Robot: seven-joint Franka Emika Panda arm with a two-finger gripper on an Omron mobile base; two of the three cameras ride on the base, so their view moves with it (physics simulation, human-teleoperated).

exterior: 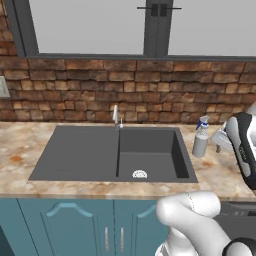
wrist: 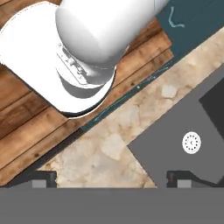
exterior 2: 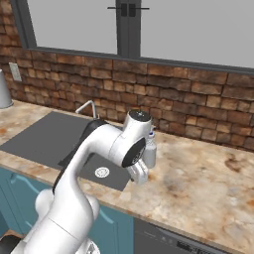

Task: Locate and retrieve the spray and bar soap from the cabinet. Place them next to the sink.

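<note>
One item of the two, as I read it, is already delivered. Going left to right in the left base view: the sink (exterior: 115,152) spans the counter (exterior: 20,150), its slim faucet (exterior: 116,116) at the back rim, and the spray (exterior: 201,137) stands upright just beside the sink's right edge, long axis vertical. My gripper (exterior: 220,140) hangs just right of the bottle, apart from it. In the hand view the fingertips (wrist: 43,178) sit wide apart with nothing between them, so the gripper is released, looking down at the counter edge and drain (wrist: 191,142). I see no bar soap; I judge the cabinet trip comes next. No labels or writing are readable.
</note>
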